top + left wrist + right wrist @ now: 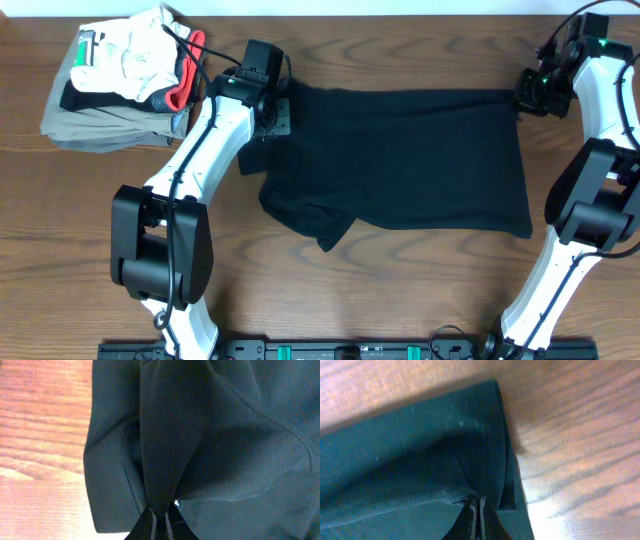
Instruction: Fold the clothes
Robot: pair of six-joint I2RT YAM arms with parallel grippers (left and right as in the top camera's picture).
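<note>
We see the black top (420,160) lying mostly flat mid-bench (380,290), its near-left part rumpled. Left claw (160,522) is clenched on a pinch of fabric at the top's far-left corner, and right claw (477,515) is clenched on the far-right corner. Folded garment stack (120,85) sits far left, apart from it.

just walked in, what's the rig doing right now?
Both arms have hold of the black top, which lies mostly spread out on the table. The left pincer is shut on a pinch of fabric at the top's far left corner. The right pincer is shut on its far right corner. The near left part of the top is rumpled. A stack of folded garments sits at the table's far left, apart from the top.
</note>
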